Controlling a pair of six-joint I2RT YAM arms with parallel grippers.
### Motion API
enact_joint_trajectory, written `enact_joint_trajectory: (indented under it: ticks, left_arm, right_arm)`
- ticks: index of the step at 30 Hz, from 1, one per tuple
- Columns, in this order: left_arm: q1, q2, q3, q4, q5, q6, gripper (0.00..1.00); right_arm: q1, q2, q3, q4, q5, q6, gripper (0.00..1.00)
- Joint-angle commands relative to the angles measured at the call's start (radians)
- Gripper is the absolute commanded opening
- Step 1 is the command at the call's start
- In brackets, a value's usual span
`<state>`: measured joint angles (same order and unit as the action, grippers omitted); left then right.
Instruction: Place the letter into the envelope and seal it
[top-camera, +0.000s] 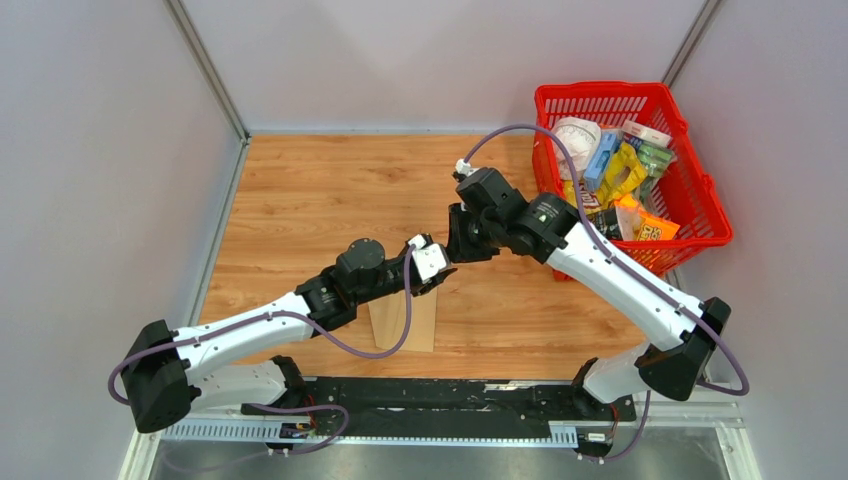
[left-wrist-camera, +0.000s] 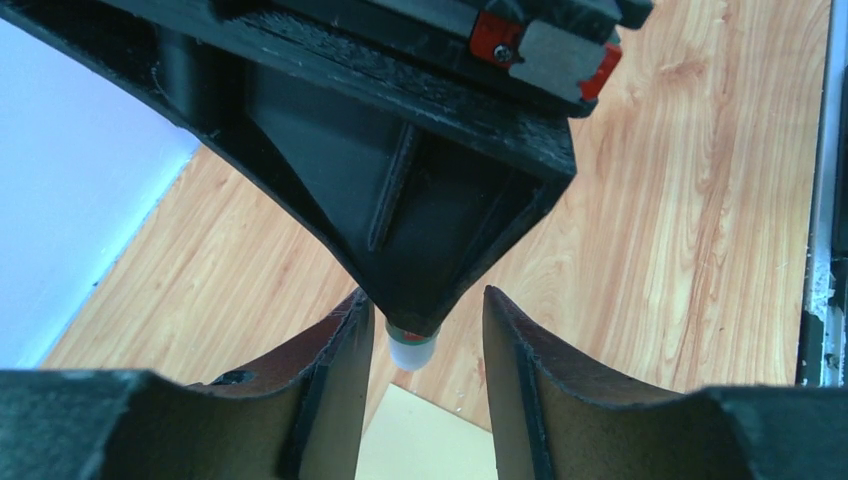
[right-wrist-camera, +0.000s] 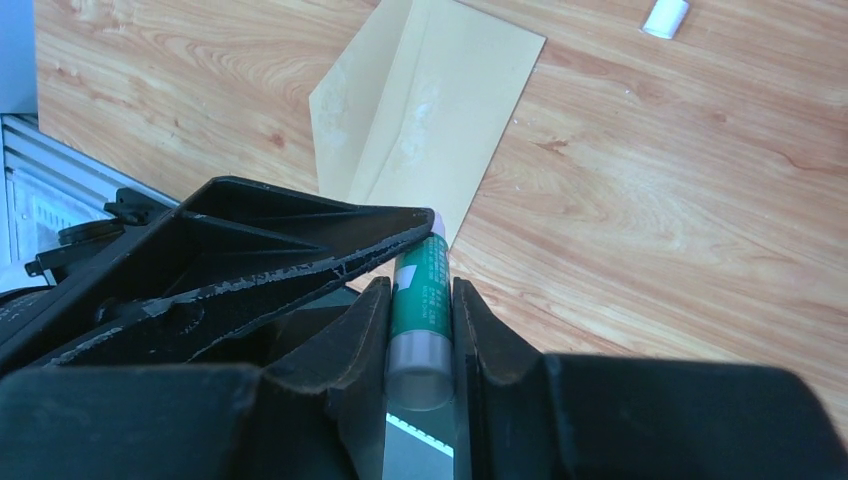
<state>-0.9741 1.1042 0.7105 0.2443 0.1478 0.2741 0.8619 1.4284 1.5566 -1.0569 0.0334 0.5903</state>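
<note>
step: glue flap (right-wrist-camera: 345, 120) | r gripper (right-wrist-camera: 420, 292) clamped on glue stick (right-wrist-camera: 421, 310), cap (right-wrist-camera: 665, 17) off | l gripper (left-wrist-camera: 425, 300) jaws apart round its tip, no hold | envelope (right-wrist-camera: 440, 100) flat on table (right-wrist-camera: 650, 200) below, letter not seen | do: l clears off, then dab flap edge

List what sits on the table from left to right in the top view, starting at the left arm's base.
Left arm's base → envelope → red basket

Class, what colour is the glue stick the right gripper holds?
The glue stick: green, white print, grey end; best in the right wrist view.
</note>
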Motion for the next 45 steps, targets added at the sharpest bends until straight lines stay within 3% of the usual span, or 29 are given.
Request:
enact_joint_trajectory:
  ticks: [1,17,19,24,28,30,33,39,43,45]
  left_arm:
    - [-0.003,-0.007,0.026,0.003,0.006,-0.001,0.52]
    - [-0.003,0.002,-0.011,0.056,-0.045,0.005,0.5]
    - [-0.003,-0.003,-0.013,0.062,-0.045,0.008,0.45]
    - [-0.003,-0.009,-0.013,0.061,-0.04,0.016,0.2]
    - [-0.003,-0.018,-0.006,0.049,-0.03,0.022,0.03]
    - [-0.002,-0.023,-0.005,0.046,-0.027,0.022,0.0]
    - [-0.002,-0.032,0.004,0.043,-0.021,0.028,0.0]
    - [-0.003,-0.037,0.012,0.05,-0.007,0.027,0.0]
    - [-0.003,-0.038,0.011,0.065,0.006,0.017,0.0]
    - [-0.003,-0.04,0.012,0.066,0.001,0.014,0.0]
  right_arm:
    - [-0.003,-0.026,0.042,0.014,0.033,-0.001,0.0]
    - [-0.001,-0.034,0.062,0.005,-0.056,0.009,0.0]
    - [-0.003,-0.037,0.057,0.006,-0.055,0.011,0.0]
    - [-0.003,-0.039,0.056,0.009,-0.052,0.013,0.0]
    - [-0.003,-0.042,0.049,0.011,-0.035,0.013,0.08]
    - [-0.001,-0.04,0.046,0.02,-0.033,0.013,0.16]
    - [-0.001,-0.036,0.033,0.037,-0.035,0.016,0.25]
    - [0.005,-0.026,0.008,0.061,0.0,0.02,0.27]
    - [0.005,-0.023,0.002,0.067,0.017,0.017,0.23]
    - [0.005,-0.025,0.003,0.067,0.031,0.013,0.14]
